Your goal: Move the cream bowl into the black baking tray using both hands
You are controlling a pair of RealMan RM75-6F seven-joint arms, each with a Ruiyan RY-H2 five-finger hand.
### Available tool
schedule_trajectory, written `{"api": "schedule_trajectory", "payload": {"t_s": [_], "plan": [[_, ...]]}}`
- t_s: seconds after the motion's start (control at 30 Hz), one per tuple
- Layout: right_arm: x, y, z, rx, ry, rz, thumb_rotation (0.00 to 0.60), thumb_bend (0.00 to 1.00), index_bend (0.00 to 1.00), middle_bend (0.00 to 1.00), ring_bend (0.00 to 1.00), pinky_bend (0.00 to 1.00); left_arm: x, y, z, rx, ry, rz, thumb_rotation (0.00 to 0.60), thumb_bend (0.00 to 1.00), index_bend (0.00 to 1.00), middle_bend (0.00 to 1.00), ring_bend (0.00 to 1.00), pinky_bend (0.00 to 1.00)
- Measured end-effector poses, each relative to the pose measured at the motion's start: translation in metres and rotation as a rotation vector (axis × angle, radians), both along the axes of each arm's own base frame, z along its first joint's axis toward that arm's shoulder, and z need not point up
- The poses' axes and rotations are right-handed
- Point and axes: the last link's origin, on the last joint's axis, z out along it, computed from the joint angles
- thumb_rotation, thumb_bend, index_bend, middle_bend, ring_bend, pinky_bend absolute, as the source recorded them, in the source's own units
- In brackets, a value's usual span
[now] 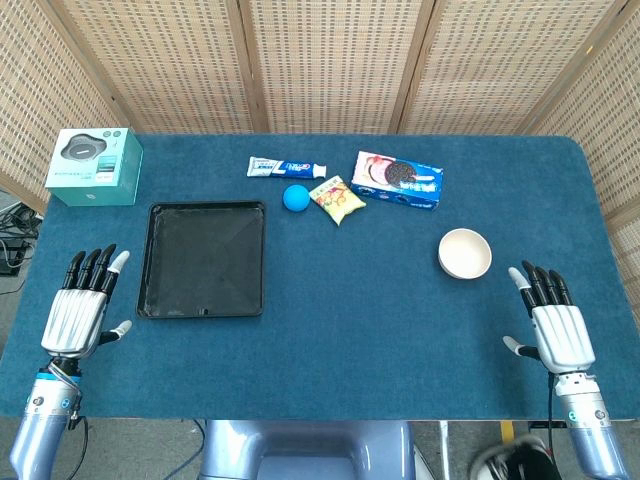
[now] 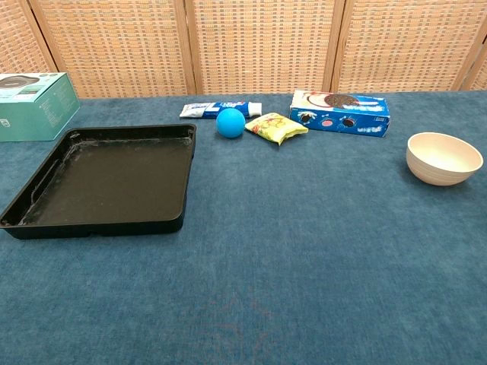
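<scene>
My left hand (image 1: 82, 305) hovers flat over the near left part of the blue table (image 1: 350, 330), fingers extended and slightly spread, nothing in it. It is just left of the black baking tray (image 1: 157, 296), not touching it. My right hand (image 1: 556, 322) hovers the same way at the near right: fingers straight and apart, palm down, holding nothing. Neither hand shows in the chest view.

Cream bowl (image 1: 465, 253): upright on the cloth, right side of the table, a little farther from me than my right hand and to its left. Clear of the hand, no contact. In the chest view the bowl (image 2: 444, 158) sits at the far right, and its inside appears bare.

Black baking tray: left half of the table, well apart from the bowl. The chest view shows the tray (image 2: 46, 171) with nothing inside; faint pale smears along its inner walls.

Far row, left to right: teal box (image 1: 94, 166) at the far left corner, toothpaste tube (image 1: 286, 167), blue ball (image 1: 295, 198), yellow snack packet (image 1: 337, 199) just right of the ball, blue cookie box (image 1: 398, 181). The ball and packet lie close together; from the head view I cannot tell whether they touch. Woven screen panels (image 1: 330, 60) stand behind the table.
</scene>
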Motion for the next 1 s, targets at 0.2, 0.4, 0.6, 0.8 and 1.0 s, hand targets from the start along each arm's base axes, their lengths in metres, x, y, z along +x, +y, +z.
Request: {"api": "schedule_trajectory", "payload": {"t_s": [0.2,0.4,0.6,0.8,1.0], "plan": [[-0.0016,-0.0004,-0.0014,0.006,0.006,-0.006,0.6,0.24,0.02,0.0,0.0,0.0,0.0003,0.0004,0.0015,0.008,-0.002,-0.002,0.6,0.0,0.0,0.0,0.0,0.0],[0.0002,0.0008,-0.0004,0.001,-0.001,0.004,0.6,0.24,0.02,0.0,0.0,0.0,0.0015,-0.0015,0.001,0.006,0.005,-0.008,0.6,0.0,0.0,0.0,0.0,0.0],[0.0007,0.0006,0.0009,-0.008,-0.003,0.008,0.6,0.24,0.02,0.0,0.0,0.0,0.0025,-0.0019,0.0008,0.004,0.009,-0.012,0.6,0.0,0.0,0.0,0.0,0.0],[0.0015,0.0004,-0.0002,-0.008,-0.001,0.017,0.6,0.24,0.03,0.0,0.0,0.0,0.0019,-0.0019,0.0023,0.008,0.012,-0.006,0.6,0.0,0.0,0.0,0.0,0.0],[0.0032,-0.0025,-0.005,-0.01,-0.017,0.03,0.6,0.24,0.11,0.0,0.0,0.0,0.0004,-0.0022,0.0048,0.017,0.01,0.002,0.6,0.0,0.0,0.0,0.0,0.0]]}}
